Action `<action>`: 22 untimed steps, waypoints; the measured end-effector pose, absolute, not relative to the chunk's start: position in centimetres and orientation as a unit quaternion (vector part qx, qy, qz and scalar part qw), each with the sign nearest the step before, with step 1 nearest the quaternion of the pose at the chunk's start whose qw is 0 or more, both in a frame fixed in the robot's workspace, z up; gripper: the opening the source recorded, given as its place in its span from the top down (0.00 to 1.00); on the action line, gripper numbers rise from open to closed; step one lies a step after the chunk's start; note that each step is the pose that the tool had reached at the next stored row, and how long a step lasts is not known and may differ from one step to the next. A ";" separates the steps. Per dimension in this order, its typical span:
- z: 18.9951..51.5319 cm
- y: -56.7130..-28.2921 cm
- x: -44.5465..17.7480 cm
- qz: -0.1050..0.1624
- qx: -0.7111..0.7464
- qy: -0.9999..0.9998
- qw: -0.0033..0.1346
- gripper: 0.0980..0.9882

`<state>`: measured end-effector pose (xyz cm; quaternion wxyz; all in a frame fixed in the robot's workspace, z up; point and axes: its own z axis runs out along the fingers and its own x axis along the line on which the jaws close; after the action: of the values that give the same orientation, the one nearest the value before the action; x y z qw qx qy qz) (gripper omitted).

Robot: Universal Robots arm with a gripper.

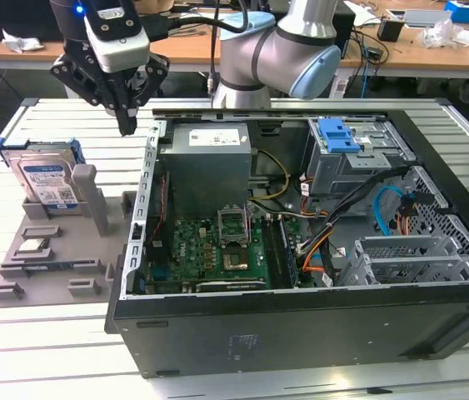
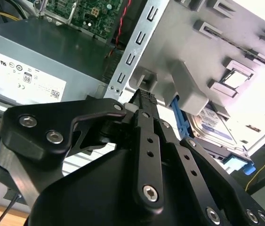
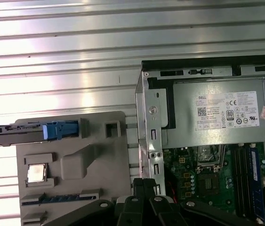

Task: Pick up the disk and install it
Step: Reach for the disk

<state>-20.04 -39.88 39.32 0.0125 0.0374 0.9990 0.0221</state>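
Disk (image 1: 47, 182) not yet picked up: it stands on edge in the gray holder tray (image 1: 51, 275), on the exterior view's left of the open computer case (image 1: 301, 325).
I see the gripper (image 1: 125, 125) hovering above the gap between tray and case, fingers pressed together on nothing, apart from the disk. I judge pickup and install both undone.
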 end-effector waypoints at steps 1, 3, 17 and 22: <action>39.3 -39.9 -20.2 0.022 0.037 0.999 0.012 0.99; 39.3 -39.9 -20.4 0.022 0.037 0.999 0.012 0.99; 39.3 -39.9 -22.4 0.022 0.037 0.999 0.012 0.99; 39.3 -39.9 -23.0 0.022 0.037 0.999 0.012 0.99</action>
<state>-23.02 -39.88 39.31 0.0125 0.0374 0.9990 0.0221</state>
